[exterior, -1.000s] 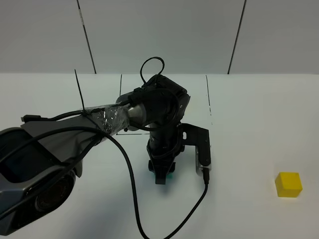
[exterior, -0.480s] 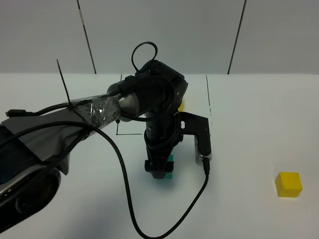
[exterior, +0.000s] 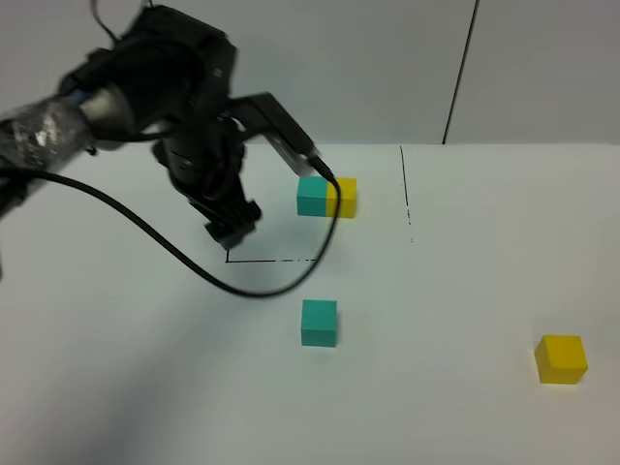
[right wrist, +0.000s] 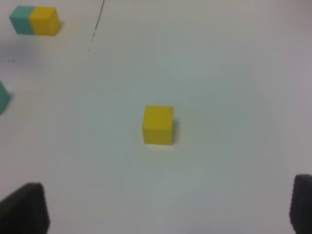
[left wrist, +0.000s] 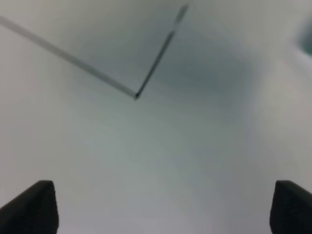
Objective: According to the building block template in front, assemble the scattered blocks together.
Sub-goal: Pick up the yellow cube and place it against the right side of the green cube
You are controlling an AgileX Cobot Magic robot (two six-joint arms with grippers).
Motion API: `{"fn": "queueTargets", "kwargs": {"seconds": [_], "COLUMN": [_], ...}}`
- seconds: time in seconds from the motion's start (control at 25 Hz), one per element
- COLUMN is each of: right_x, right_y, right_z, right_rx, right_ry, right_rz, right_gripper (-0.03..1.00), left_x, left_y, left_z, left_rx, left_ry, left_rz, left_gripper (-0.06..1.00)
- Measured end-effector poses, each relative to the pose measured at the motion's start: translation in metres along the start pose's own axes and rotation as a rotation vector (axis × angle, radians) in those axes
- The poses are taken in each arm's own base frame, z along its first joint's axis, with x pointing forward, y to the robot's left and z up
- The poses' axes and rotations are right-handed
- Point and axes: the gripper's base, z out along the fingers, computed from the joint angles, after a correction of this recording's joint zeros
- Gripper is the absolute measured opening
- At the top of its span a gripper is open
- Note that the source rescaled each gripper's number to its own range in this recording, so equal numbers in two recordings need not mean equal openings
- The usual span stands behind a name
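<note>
Exterior high shows the left arm bent over the far left, its gripper [exterior: 232, 229] pointing down, jaws wide apart and empty. On the surface [exterior: 145, 387] the teal cube [exterior: 319, 323] sits mid-way, the template [exterior: 326, 197] behind it, the yellow cube [exterior: 561, 359] well apart rightward.

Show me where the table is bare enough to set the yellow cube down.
Bare table runs from the teal cube rightward to the yellow cube, so the spot right against the teal one is free. The strip left of it is bare too. Crowded: beside the template, where the left end effector and its cable hang.
</note>
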Motion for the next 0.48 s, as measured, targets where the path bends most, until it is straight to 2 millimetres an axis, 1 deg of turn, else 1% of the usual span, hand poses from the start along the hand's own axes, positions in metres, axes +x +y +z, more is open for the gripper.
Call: {"fn": "queueTargets", "kwargs": {"seconds": [0.04,0.08,0.16,0.2,0.24,0.28,0.32,0.36,0.4,0.48], "right_x": [0.000,0.000,0.000,0.000,0.000,0.000,0.000,0.000,0.000,0.000], "right_y": [0.000,0.000,0.000,0.000,0.000,0.000,0.000,0.000,0.000,0.000], "right_z": [0.000,0.000,0.000,0.000,0.000,0.000,0.000,0.000,0.000,0.000], "right_rx": [0.000,0.000,0.000,0.000,0.000,0.000,0.000,0.000,0.000,0.000], "right_ry": [0.000,0.000,0.000,0.000,0.000,0.000,0.000,0.000,0.000,0.000], "right_rz": [0.000,0.000,0.000,0.000,0.000,0.000,0.000,0.000,0.000,0.000], "right_gripper": [1.00,1.00,1.00,1.00,1.00,1.00,1.00,1.00,1.00,1.00], "left_x": [0.012,0.024,0.058,0.078,0.096,0.119,0.140,0.158,0.176,0.208], "left_y": [0.020,0.036,0.070,0.084,0.092,0.101,0.105,0.105,0.106,0.098], "left_z": [-0.005,-0.008,-0.019,-0.021,-0.028,-0.033,-0.038,-0.040,-0.048,-0.062], "left_rx": [-0.003,0.004,0.029,0.055,0.076,0.096,0.117,0.137,0.128,0.089], "left_ry": [-0.009,-0.016,-0.035,-0.040,-0.052,-0.058,-0.071,-0.081,-0.111,-0.174], "left_rz": [-0.084,-0.158,-0.310,-0.385,-0.445,-0.513,-0.577,-0.628,-0.680,-0.761], "left_gripper": [0.91,0.91,0.90,0.90,0.89,0.89,0.88,0.88,0.88,0.87]}}
